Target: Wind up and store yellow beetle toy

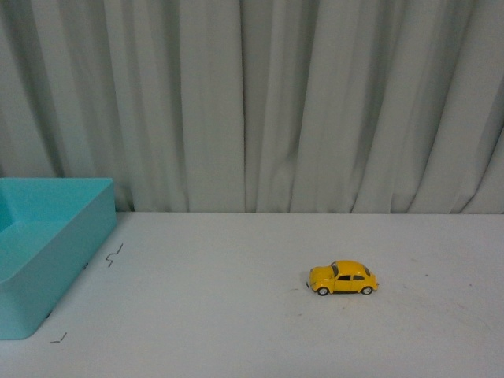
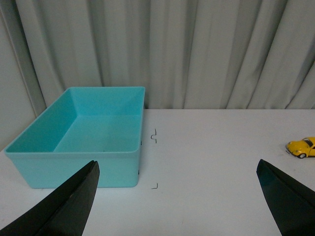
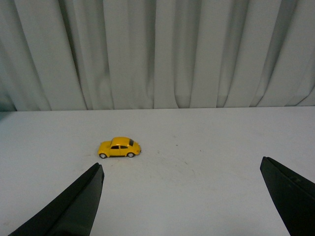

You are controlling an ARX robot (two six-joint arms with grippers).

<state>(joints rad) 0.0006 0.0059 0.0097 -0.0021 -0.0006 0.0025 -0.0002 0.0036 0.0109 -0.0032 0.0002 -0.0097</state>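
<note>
The beetle toy stands on its wheels on the tabletop, well apart from the teal bin and off to the bin's right as the robot faces. It is side-on to the robot. Its long axis runs across the tabletop, roughly parallel to the curtain behind, and its nose seems to point toward the bin. In the right wrist view the toy lies ahead of the right jaws, beyond their tips rather than between them. These jaws are spread wide and hold nothing. In the left wrist view the toy shows only at the far edge, well away from the bin, which sits ahead and to the left of the left jaws. The left jaws are likewise wide apart and empty. The right arm therefore looks the better placed to reach the toy. A grip across the narrow body, front to back as the robot faces, would probably suit the sideways axis. The bin is open-topped with nothing visible inside, and a few small dark marks lie on the tabletop just beside it. Neither arm shows in the front view, so the task appears barely begun, with the toy neither wound nor stored.
</note>
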